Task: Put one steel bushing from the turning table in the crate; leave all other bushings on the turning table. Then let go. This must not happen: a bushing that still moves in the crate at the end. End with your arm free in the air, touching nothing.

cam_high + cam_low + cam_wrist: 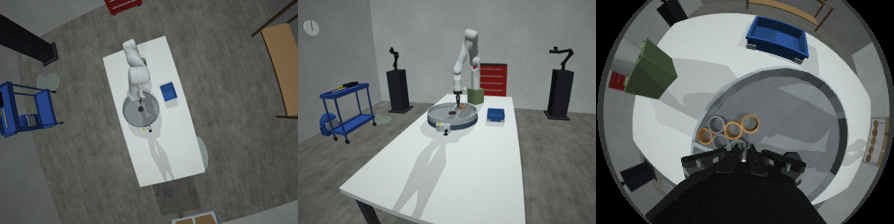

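We saw a blue cart [46, 109] [345, 90] and a red drawer cabinet [124, 6] [495, 80] [617, 81] near plain grey walls.

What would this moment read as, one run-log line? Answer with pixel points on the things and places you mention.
gripper [140, 102] [458, 106] [744, 146]: low over turning table [130, 114] [438, 112] [796, 100] | fingers: near-closed at steel bushing [737, 141], grip unclear | crate [169, 92] [495, 118] [776, 46]: no bushing seen
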